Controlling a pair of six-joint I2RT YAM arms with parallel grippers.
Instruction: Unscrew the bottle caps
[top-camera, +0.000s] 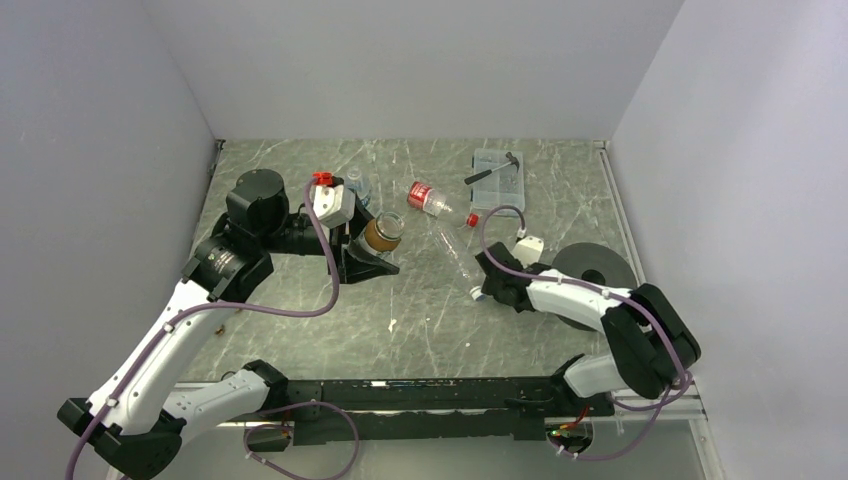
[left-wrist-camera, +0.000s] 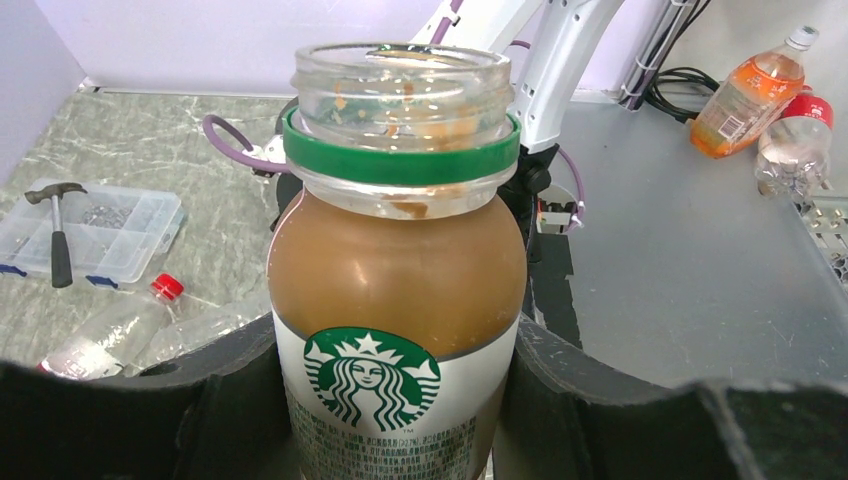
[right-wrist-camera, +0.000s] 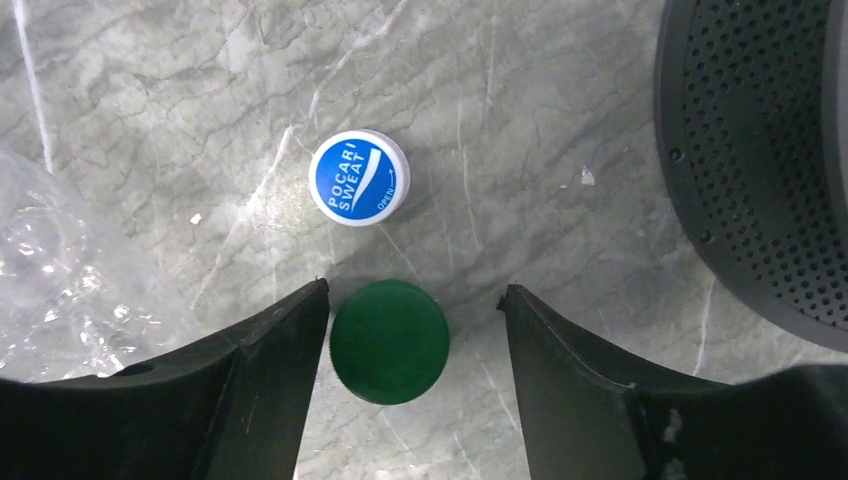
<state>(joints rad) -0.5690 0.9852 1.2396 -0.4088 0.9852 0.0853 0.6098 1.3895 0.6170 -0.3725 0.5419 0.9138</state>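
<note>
My left gripper (left-wrist-camera: 397, 400) (top-camera: 368, 250) is shut on the amber bottle (left-wrist-camera: 396, 290) (top-camera: 383, 232) with the green-white label and holds it upright. The bottle's mouth is bare, with only a green ring on the neck. My right gripper (right-wrist-camera: 413, 290) (top-camera: 487, 286) stands open low over the table. The dark green cap (right-wrist-camera: 389, 341) lies flat between its fingers, against the left finger (right-wrist-camera: 270, 360) and apart from the right one. A white-and-blue cap (right-wrist-camera: 358, 178) lies just beyond. The tall slim clear bottle (top-camera: 457, 252) lies beside the right gripper. A red-labelled bottle (top-camera: 428, 197) lies further back, wearing its red cap (top-camera: 471, 219).
A black perforated disc (right-wrist-camera: 750, 170) (top-camera: 596, 268) sits right of the right gripper. A clear plastic box (top-camera: 497, 168) with a hammer on it stands at the back. Another clear bottle (top-camera: 356, 185) stands behind the left gripper. The enclosure walls close in on three sides.
</note>
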